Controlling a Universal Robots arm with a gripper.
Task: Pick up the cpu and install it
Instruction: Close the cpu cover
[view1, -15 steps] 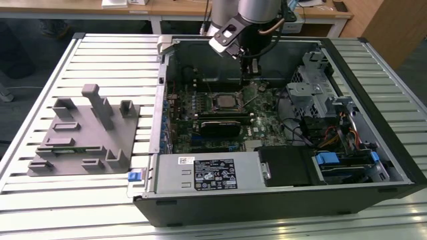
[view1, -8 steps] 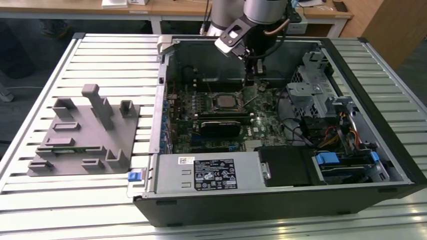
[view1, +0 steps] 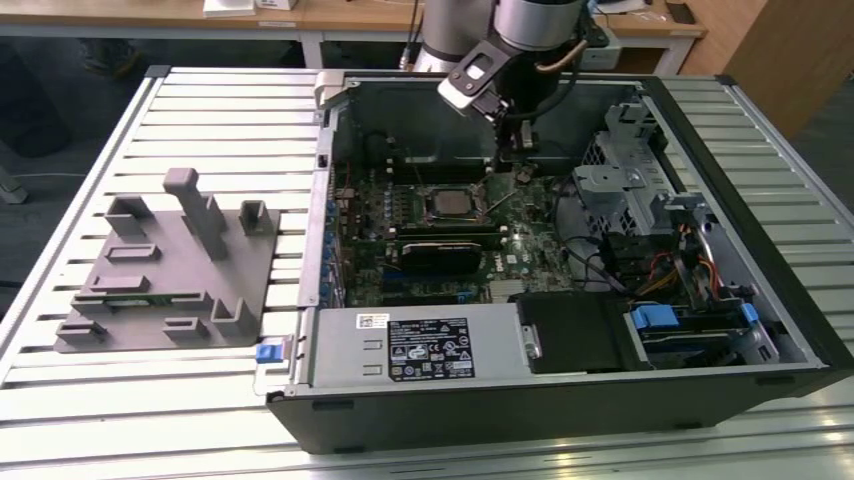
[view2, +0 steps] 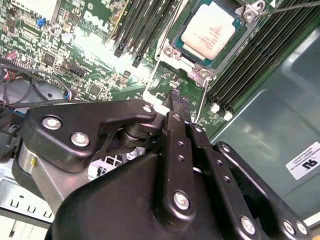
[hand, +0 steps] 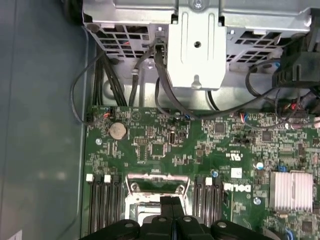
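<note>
The pincer (view1: 514, 172) reaches down from the arm into the open black metal computer case (view1: 761, 230), in the upper middle of the exterior view. Its two black fingers (hand: 167, 207) are pressed together with nothing between them, as both wrist views show. The cpu (view2: 207, 30), a small flat square chip with a pale silvery top, is not carried. It lies flat inside the dark square socket with a metal frame (view2: 199, 74), on the green motherboard (view1: 541, 245), so I judge the placing itself is already made. In the second wrist view the tip of the pincer stands just beside one corner of this frame, near a thin metal lever (view2: 202, 102); if it touches the lever, I cannot tell. I think such a closed, narrow tip suits a thin part in a tight place.

The room is small. Rows of black memory slots (view2: 145, 27) run close along both sides of the socket. The silver metal drive cage (view1: 627, 175) with its black cables (hand: 162, 80) stands near, toward the exterior view's right, and the case walls close the other sides. The most open way seems straight up. The grey moulded fixture (view1: 167, 270) rests on the slatted metal surface (view1: 227, 120) at the exterior view's left, well apart from the pincer
</note>
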